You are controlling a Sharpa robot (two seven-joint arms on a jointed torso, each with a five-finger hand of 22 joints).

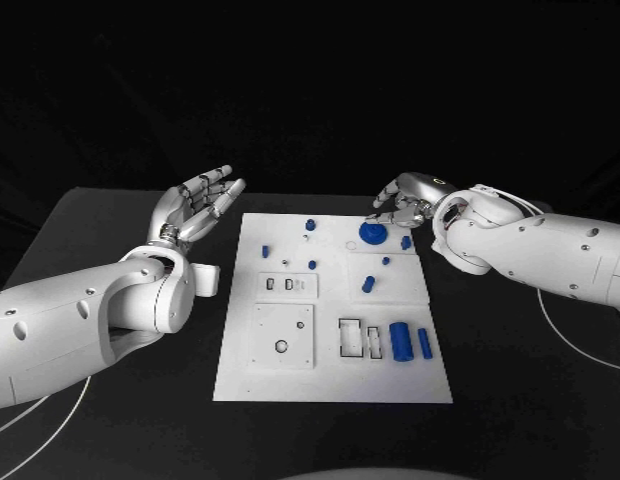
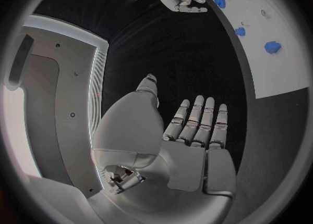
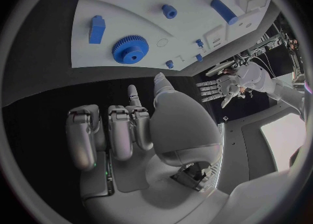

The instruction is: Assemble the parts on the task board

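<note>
Dim dark surround, bright even light on the white task board [image 1: 333,380], soft sheen on silver fingers [image 2: 195,120], fisheye bending at wrist-view rims, desk [image 1: 94,225] nearly black

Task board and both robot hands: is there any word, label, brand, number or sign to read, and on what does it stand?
None can be read. The white task board, its blue parts, the left robot hand and the right robot hand show no legible text or sign in any view.
</note>
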